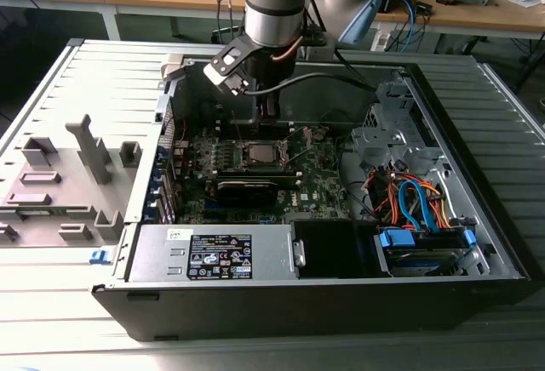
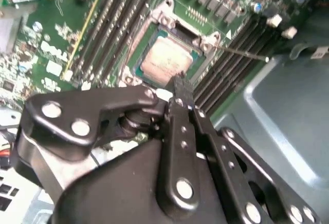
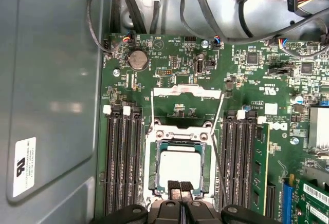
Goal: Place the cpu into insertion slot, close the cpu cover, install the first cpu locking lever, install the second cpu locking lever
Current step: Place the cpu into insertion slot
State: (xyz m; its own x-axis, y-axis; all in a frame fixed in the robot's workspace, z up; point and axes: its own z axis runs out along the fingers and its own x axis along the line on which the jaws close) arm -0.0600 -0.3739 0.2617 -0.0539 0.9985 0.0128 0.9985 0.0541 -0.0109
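Just at twelve o'clock of the insertion slot (image 1: 258,155) in the exterior view, the gripper (image 1: 267,122) hangs low over the motherboard (image 1: 324,184). The first wrist view shows its jaws pressed together with nothing seen between them, the cpu (image 3: 180,166) seated in the slot, and the cpu cover (image 3: 187,89) swung open off it.

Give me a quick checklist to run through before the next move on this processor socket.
1. cpu lying in the insertion slot: ok.
2. cpu seated flush: cannot tell.
3. cpu cover closed: not ok, it stands open to the right of the slot.
4. Locking lever latched: not ok, it sticks out free.
5. gripper shut, nothing seen between its tips, at the slot's edge: ok.
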